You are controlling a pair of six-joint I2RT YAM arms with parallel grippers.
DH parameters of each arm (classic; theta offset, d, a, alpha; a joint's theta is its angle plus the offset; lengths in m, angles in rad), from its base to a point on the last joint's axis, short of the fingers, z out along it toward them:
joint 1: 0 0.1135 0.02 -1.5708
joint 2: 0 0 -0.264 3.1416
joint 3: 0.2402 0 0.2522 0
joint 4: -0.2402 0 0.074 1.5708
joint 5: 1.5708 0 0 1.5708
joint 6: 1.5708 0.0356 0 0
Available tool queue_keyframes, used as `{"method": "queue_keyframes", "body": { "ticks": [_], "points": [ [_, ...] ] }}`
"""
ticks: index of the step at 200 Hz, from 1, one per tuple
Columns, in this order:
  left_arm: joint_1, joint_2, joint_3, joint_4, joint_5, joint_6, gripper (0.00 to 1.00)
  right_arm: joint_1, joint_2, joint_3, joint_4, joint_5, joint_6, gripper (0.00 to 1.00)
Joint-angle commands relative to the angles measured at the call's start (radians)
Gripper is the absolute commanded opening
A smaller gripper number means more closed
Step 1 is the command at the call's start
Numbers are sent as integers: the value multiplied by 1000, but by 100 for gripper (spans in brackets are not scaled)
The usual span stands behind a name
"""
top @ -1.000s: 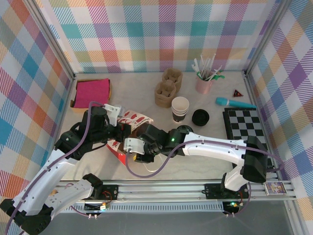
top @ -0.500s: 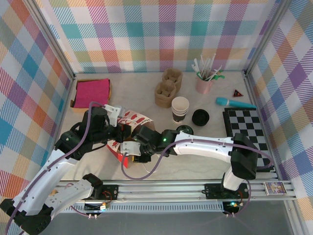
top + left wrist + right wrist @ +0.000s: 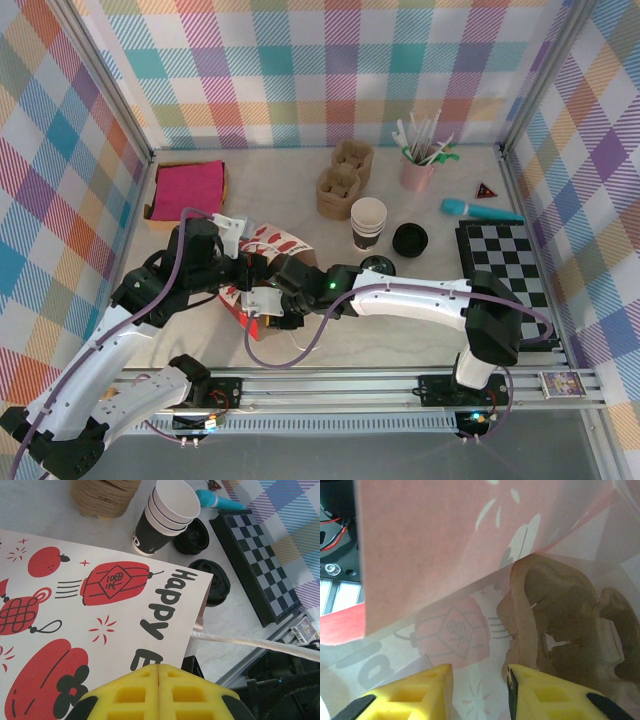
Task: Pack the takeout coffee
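Looks like the bag-filling step, with no coffee inside so far. Pinching the top edge of the paper bag (image 3: pixel 100 605) with the left claw (image 3: pixel 159 672), yellow fingers pressed shut on it to hold it open. Reaching deep into the bag with the right claw (image 3: pixel 480 680), fingers apart, holding nothing. Right in front of that claw, a brown cardboard cup holder (image 3: pixel 555 625), inside the bag.

Far ahead of the left claw, past the bag's edge, out on the desk (image 3: pixel 270 190): a stack of takeout coffee cups (image 3: pixel 368 222), standing up, top open, no lid on. Just beside it, black lids (image 3: pixel 410 240).

Next, most likely: keep the right claw in the bag, close it on the cup holder.
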State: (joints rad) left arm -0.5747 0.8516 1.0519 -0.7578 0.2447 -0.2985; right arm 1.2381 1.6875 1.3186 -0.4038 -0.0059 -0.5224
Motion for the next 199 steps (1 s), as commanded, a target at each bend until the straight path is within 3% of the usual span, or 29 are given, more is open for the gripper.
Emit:
{"method": "queue_keyframes", "body": {
  "ticks": [1,49,126,199],
  "points": [
    [-2,-16,8,0,8,-16,0,3,-41,15,42,22,-37,36],
    [-2,-13,23,-11,-10,-13,0,3,-74,-23,121,67,-53,37],
    [-2,-14,26,-11,-19,-14,0,3,-25,8,70,82,-76,40],
    [-1,-17,22,-30,-45,4,0,10,-122,-24,25,103,-105,39]
  ]
}}
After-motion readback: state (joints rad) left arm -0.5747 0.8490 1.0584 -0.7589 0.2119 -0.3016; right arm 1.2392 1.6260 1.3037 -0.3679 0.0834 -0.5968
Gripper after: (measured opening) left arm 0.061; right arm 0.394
